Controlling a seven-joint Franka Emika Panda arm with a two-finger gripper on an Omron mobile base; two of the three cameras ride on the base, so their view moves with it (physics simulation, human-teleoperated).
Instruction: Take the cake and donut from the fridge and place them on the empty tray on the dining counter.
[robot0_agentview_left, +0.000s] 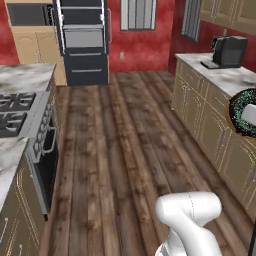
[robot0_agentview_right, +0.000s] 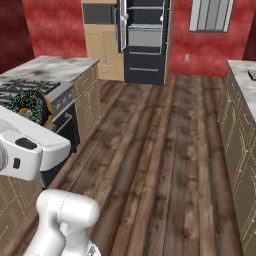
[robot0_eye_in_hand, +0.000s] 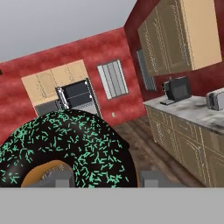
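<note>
The donut (robot0_eye_in_hand: 65, 148), a tan ring with dark chocolate glaze and green sprinkles, sits between my fingers in the hand view. My gripper (robot0_eye_in_hand: 103, 181) is shut on it. The left base view shows the donut (robot0_agentview_left: 241, 111) held high at the right edge, and the right base view shows the donut (robot0_agentview_right: 32, 106) at the left above my white arm. The black fridge (robot0_agentview_left: 82, 40) (robot0_agentview_right: 145, 40) stands far back across the room with its doors open. The marbled dining counter (robot0_agentview_left: 25, 77) (robot0_agentview_right: 55, 65) runs along the left. The cake and the tray are out of view.
A gas stove (robot0_agentview_left: 15, 112) is built into the dining counter. Along the right wall runs a second counter (robot0_agentview_left: 220, 75) with a dark coffee machine (robot0_agentview_left: 227, 50) (robot0_eye_in_hand: 177, 89) and a toaster (robot0_eye_in_hand: 216, 98). Wooden floor (robot0_agentview_left: 130, 140) stretches between the counters to the fridge.
</note>
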